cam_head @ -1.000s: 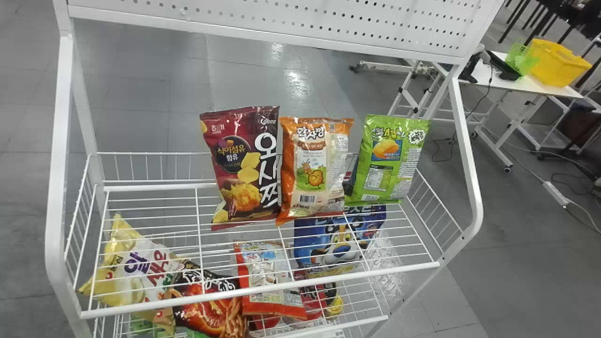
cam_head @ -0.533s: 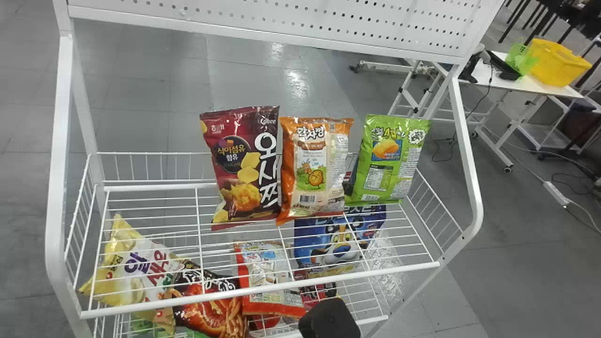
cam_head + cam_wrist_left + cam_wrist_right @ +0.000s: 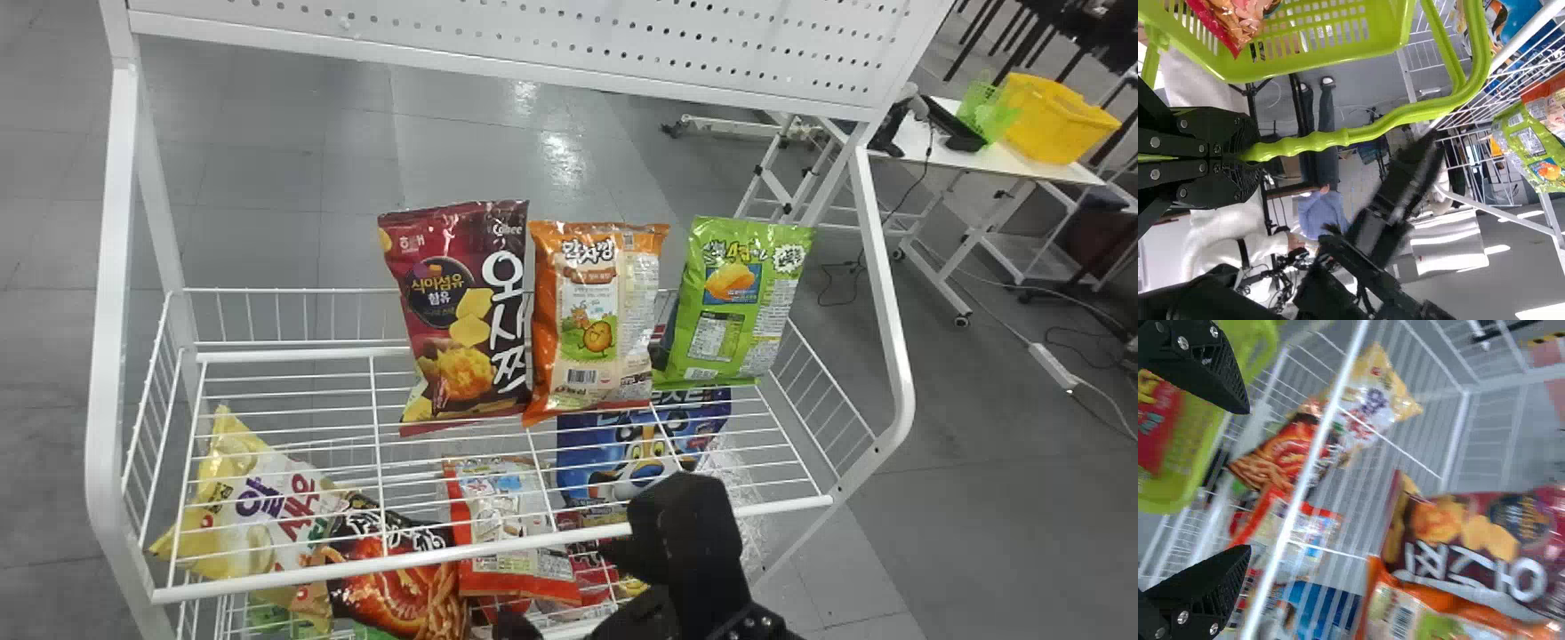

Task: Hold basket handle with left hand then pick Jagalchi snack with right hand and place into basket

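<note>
My right gripper (image 3: 573,582) is at the front of the rack, low in the head view; in the right wrist view the right gripper (image 3: 1243,479) is open, nothing between its fingers. On the upper shelf stand a maroon bag (image 3: 467,311), an orange bag (image 3: 591,320) and a green bag (image 3: 738,302). A red-and-white bag (image 3: 511,529) lies on the shelf below. I cannot tell which is the Jagalchi snack. In the left wrist view my left gripper (image 3: 1248,152) is shut on the handle (image 3: 1358,133) of the green basket (image 3: 1318,65), which holds a red bag (image 3: 1238,23).
A white wire rack (image 3: 293,578) with raised front rails and side posts frames the bags. Lower down lie a yellow bag (image 3: 258,507), a dark red bag (image 3: 391,569) and a blue bag (image 3: 622,462). A table (image 3: 942,151) stands far right.
The right gripper was out of the head view, then came in at the bottom edge, and now reaches farther up, over the front rail. The bags on the rack have not moved.
</note>
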